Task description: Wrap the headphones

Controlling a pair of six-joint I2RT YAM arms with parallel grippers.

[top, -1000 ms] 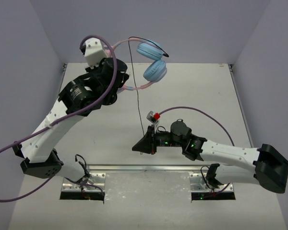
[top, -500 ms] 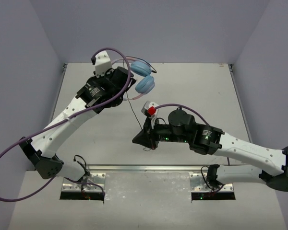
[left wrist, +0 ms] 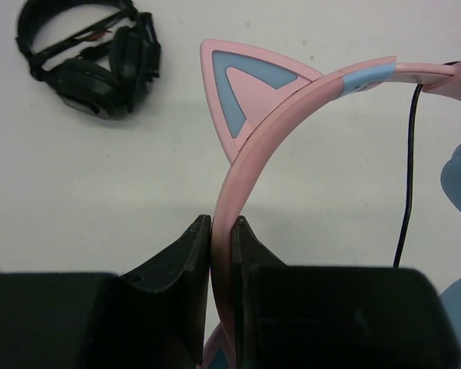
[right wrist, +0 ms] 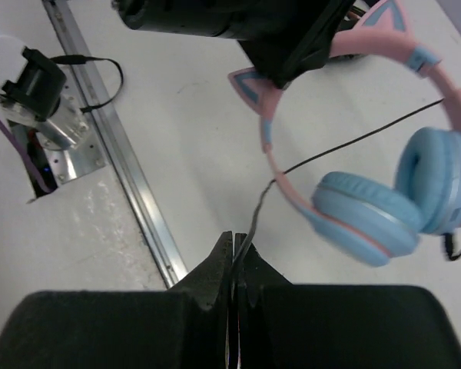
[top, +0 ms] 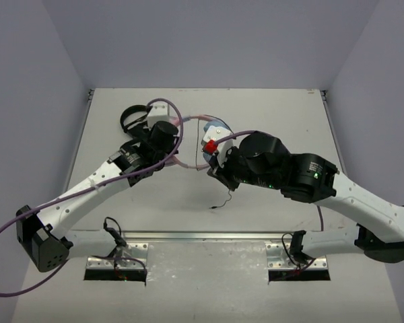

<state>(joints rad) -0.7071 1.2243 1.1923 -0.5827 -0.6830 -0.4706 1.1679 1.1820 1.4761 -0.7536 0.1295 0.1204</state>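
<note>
The headphones (top: 217,129) have a pink cat-ear headband (left wrist: 292,100), light blue ear cups (right wrist: 373,214) and a thin black cable (right wrist: 346,142). My left gripper (left wrist: 221,231) is shut on the headband beside one cat ear and holds it over the table. In the top view it (top: 178,155) sits at the table's middle. My right gripper (right wrist: 236,244) is shut on the cable a short way from the ear cups. In the top view it (top: 214,168) is just right of the left gripper, with the cable's loose end (top: 223,200) trailing below. The right arm hides most of the ear cups there.
All-black headphones (top: 131,118) lie at the back left of the table, also in the left wrist view (left wrist: 92,61). A metal rail (top: 202,235) runs along the near edge, with the arm bases. Grey walls enclose the table on three sides.
My left arm has brought the headphones down and nearer, from high at the back toward the table's middle. My right arm has moved back and up close to them, still gripping the cable.
</note>
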